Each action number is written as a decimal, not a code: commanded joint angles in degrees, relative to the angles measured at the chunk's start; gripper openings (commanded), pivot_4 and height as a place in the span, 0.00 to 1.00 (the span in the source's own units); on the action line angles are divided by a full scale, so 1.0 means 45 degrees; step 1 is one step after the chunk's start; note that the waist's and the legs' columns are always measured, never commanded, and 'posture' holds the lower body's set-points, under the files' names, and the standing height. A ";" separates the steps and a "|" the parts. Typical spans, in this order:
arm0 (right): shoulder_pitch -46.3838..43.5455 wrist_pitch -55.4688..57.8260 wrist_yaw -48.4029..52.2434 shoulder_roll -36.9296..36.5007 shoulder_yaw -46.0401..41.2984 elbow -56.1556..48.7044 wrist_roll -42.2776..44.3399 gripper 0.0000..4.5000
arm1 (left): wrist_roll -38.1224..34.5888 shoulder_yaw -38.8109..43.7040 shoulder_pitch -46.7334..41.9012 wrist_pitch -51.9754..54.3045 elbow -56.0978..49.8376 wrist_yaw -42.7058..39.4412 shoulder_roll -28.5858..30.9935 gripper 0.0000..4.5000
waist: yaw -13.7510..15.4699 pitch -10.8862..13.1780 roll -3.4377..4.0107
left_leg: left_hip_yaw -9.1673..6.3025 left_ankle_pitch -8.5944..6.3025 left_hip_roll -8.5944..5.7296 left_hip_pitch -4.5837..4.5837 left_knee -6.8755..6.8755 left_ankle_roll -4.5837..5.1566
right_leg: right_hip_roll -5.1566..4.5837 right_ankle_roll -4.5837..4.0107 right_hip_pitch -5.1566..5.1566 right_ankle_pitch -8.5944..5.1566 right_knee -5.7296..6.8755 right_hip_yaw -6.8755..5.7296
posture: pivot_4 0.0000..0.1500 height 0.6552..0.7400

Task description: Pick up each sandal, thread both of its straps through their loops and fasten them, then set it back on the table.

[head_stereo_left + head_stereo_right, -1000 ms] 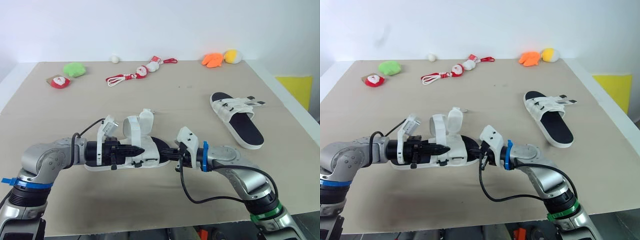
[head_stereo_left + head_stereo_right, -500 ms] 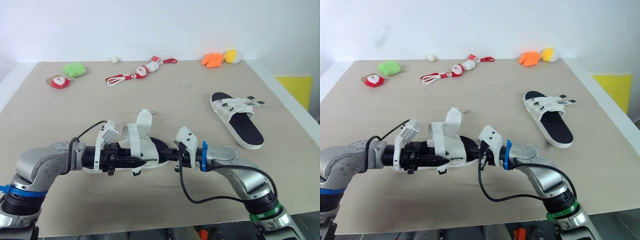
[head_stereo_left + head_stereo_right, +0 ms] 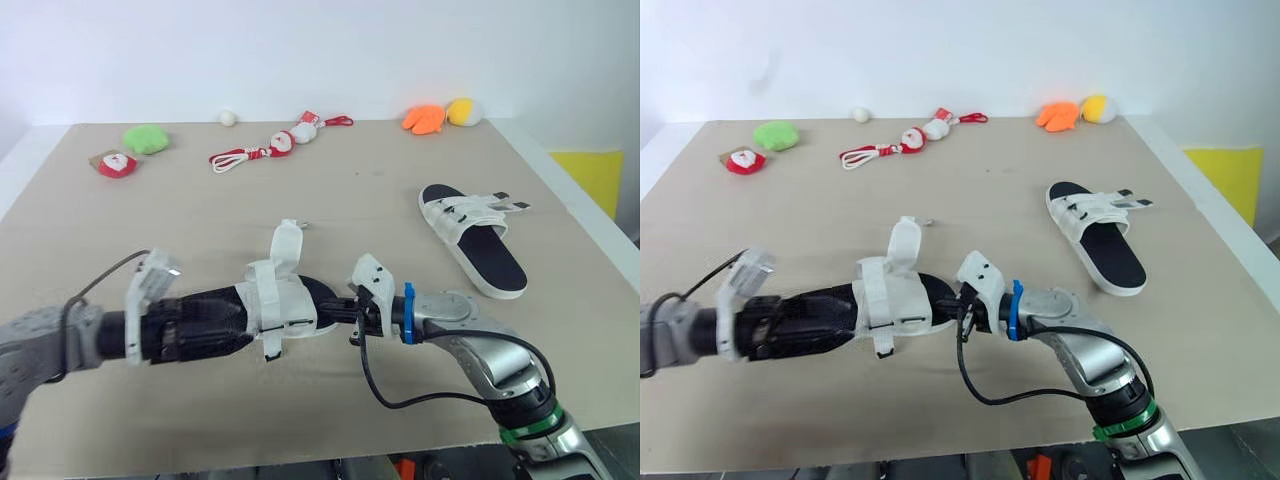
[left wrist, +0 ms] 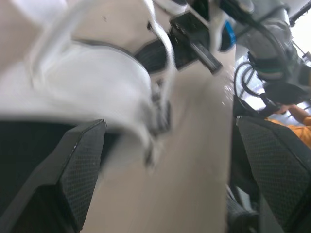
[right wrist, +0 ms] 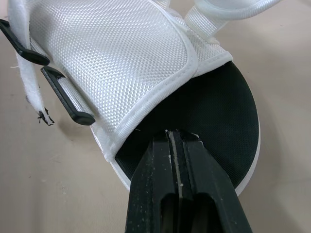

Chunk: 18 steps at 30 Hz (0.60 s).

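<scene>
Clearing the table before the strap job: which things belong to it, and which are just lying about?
Job: near sandal, far sandal, right claw, left claw.
Lying about: green plush, red toy, white ball, corded Santa toys, orange plush, yellow plush.

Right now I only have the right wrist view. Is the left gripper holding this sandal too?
Observer: No. The left gripper is open, at the opposite end of the sandal.
Operator: Okay, and where is the other sandal?
Observer: The other sandal lies flat on the table, off to the robot's right and farther away, apart from both arms.
</scene>
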 commanded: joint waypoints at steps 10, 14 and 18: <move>-0.0029 0.0158 0.0435 -0.0016 0.0596 0.0166 0.0041 0.00 | 0.3078 -0.2773 0.2364 -0.2642 -0.1814 0.0811 -0.0541 0.98 | 0.0020 -0.0014 -0.0012 | 0.0060 -0.0020 -0.0015 0.0063 0.0005 -0.0027 | -0.0047 -0.0035 -0.0006 -0.0010 -0.0012 0.0010 | 1.00 1.00; -0.0018 0.0158 0.0415 -0.0084 0.0546 0.0122 0.0041 0.00 | 0.4049 -0.3718 0.1917 -0.3443 -0.1224 0.1051 -0.1119 0.98 | 0.0024 -0.0013 -0.0010 | 0.0064 -0.0024 -0.0012 0.0058 0.0002 -0.0023 | -0.0041 -0.0039 -0.0004 -0.0007 -0.0011 0.0015 | 1.00 1.00; -0.0017 0.0199 0.0371 -0.0083 0.0509 0.0080 0.0058 0.00 | 0.4445 -0.4160 0.1515 -0.3734 -0.0772 0.1054 -0.1440 0.98 | 0.0020 -0.0014 -0.0011 | 0.0068 -0.0027 -0.0011 0.0049 0.0002 -0.0019 | -0.0038 -0.0038 0.0012 -0.0007 -0.0010 0.0018 | 1.00 1.00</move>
